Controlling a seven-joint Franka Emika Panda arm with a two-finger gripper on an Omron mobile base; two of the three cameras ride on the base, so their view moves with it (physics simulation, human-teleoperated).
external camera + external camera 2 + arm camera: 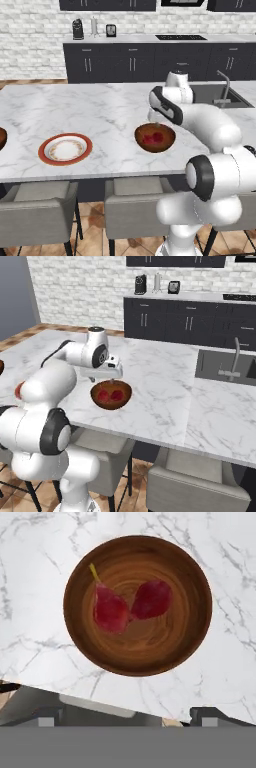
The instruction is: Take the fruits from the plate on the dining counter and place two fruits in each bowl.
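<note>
You have the bowl (pixel 155 138) sitting on the marble counter (pixel 100 110) close to its near edge, the side where the grey stools (pixel 37 212) are tucked under. In the hand view the counter edge runs just below the bowl, with only a narrow strip of marble between rim and drop. To the far side and toward the sink (pixel 225 368) the marble lies bare and broad.

Inside this bowl you see two red fruits (pixel 130 607) lying side by side and touching near the centre. The left one in the hand view has a pale yellow stem (pixel 93 573) pointing up and to the left in that picture, toward the bowl wall; its long axis runs along that same slant. The right one is tilted the other way, its narrow end meeting its neighbour.

The plate (pixel 65 149) with the red-orange rim stands on the counter well to the left of the bowl, also near the front edge, and no fruit shows on it. At the far left edge of the left base view a sliver of a second brown bowl (pixel 2 138) shows; you cannot tell what is in it.

The gripper (pixel 111 377) hangs above the bowl, its fingers spread wide and holding nothing, clear of the fruit below.
</note>
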